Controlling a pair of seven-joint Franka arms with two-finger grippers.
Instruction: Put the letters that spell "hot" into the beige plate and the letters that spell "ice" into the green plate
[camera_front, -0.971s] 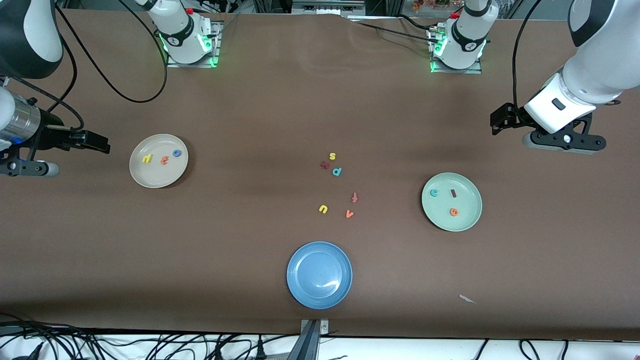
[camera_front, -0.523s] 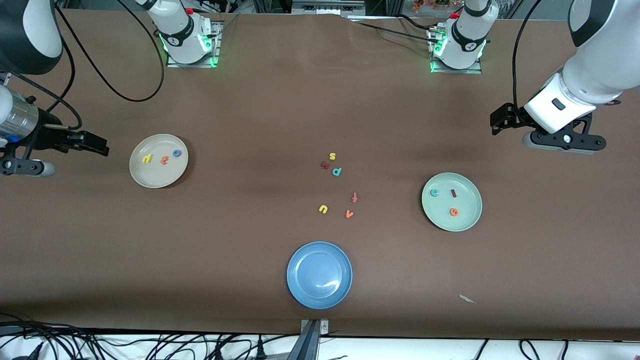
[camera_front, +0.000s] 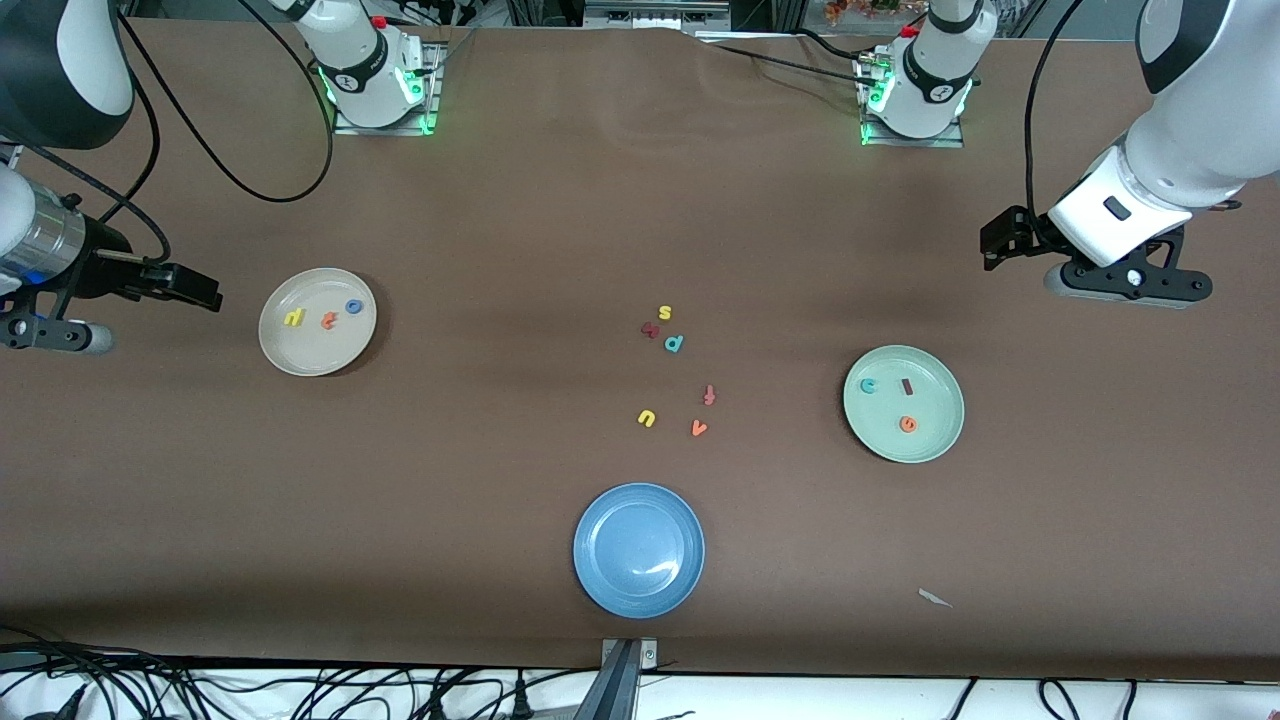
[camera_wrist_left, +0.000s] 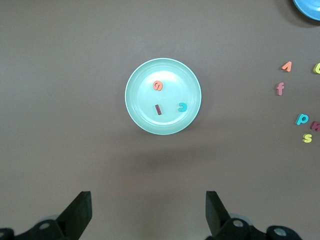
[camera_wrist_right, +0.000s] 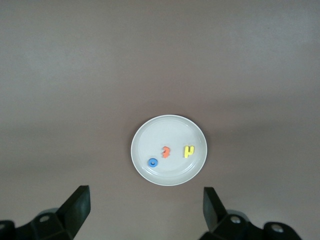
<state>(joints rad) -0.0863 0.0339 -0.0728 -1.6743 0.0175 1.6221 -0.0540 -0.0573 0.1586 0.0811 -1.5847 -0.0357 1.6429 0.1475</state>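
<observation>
We're looking at the beige plate (camera_front: 317, 321) toward the right arm's end of the table, and in it lie the yellow h (camera_front: 293, 317), the orange t (camera_front: 328, 320) and the blue o (camera_front: 353, 307), side by side and apart from one another. Over at the left arm's end sits the green plate (camera_front: 903, 403), holding the teal c (camera_front: 868, 385), the dark red i (camera_front: 908, 385) and the orange e (camera_front: 908, 424).

Both plates rest on a plain brown table (camera_front: 500, 220) (a cloth-like cover, smooth and flat). Between the plates we see loose letters: a yellow s (camera_front: 665, 313), a dark red letter (camera_front: 650, 329) touching or almost touching a teal p (camera_front: 674, 343), then a reddish f (camera_front: 709, 394), an orange v (camera_front: 699, 428) and a yellow u (camera_front: 646, 418). Nearer the front camera lies an empty blue plate (camera_front: 639, 549), with a small pale scrap (camera_front: 934, 598) off toward the left arm's end.

The right gripper (camera_wrist_right: 145, 210) hangs over bare table beside the beige plate, jaws spread wide, nothing in them. The left gripper (camera_wrist_left: 148, 212) hangs over bare table beside the green plate, likewise wide apart and empty.
</observation>
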